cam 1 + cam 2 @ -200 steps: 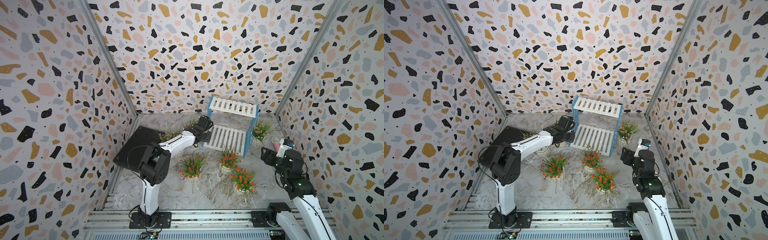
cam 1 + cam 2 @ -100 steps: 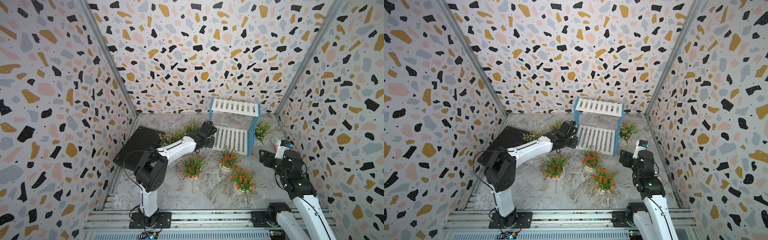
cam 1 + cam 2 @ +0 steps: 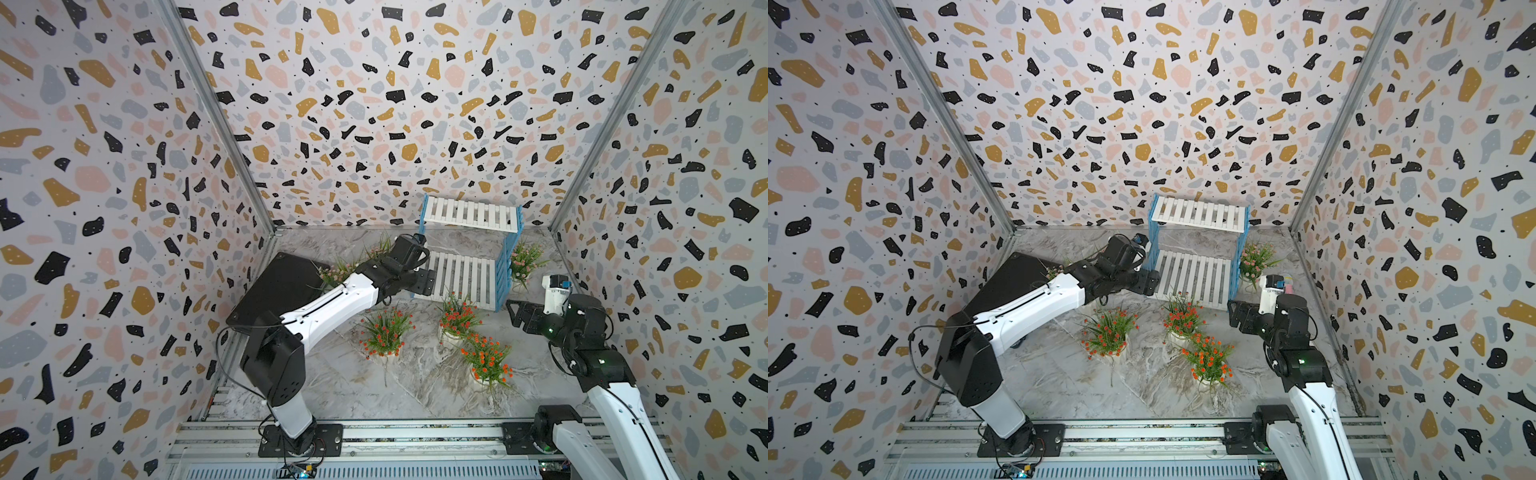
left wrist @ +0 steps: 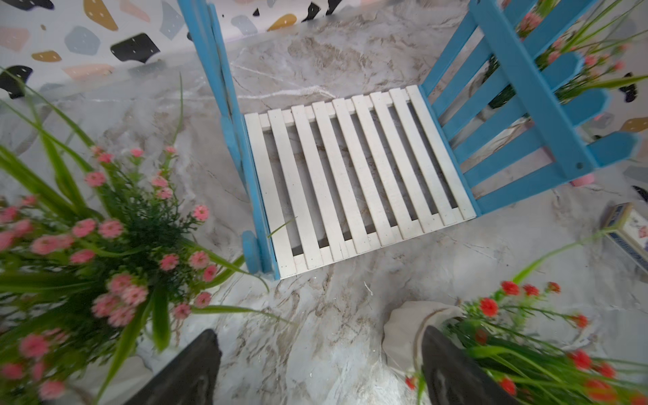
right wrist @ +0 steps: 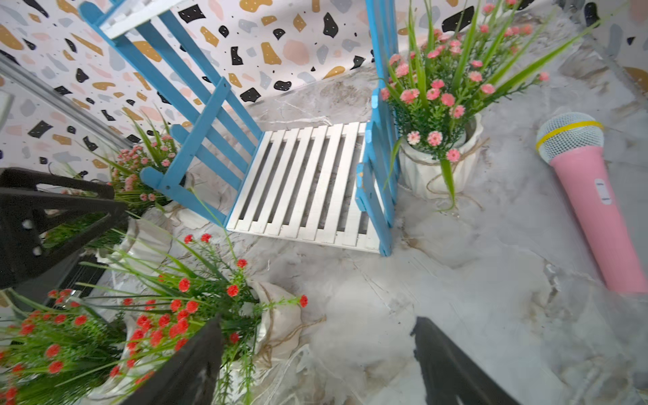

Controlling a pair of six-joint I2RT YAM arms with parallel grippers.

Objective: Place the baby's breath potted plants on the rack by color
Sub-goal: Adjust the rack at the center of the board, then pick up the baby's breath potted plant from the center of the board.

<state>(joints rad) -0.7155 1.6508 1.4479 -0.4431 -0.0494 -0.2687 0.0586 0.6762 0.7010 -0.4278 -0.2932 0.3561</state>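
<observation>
A marble tabletop [image 3: 415, 390] inside terrazzo walls [image 3: 374, 104]: the rack [image 3: 465, 274] stands by its back edge, three orange-red plants [image 3: 384, 332] in front, pink plants [image 3: 523, 259] flanking it. The left gripper [image 4: 319, 336] and right gripper [image 5: 317, 326] both spread wide, gripping nothing.

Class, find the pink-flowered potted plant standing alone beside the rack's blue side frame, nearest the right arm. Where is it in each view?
In a top view: pink plant on the floor outside the rack's blue frame.
In a top view: pink plant, same spot.
Left wrist: seen through the blue frame's slats.
Right wrist: fully seen, pot beside the frame.
Shared landmark: the rack's lower shelf of white slats.
</observation>
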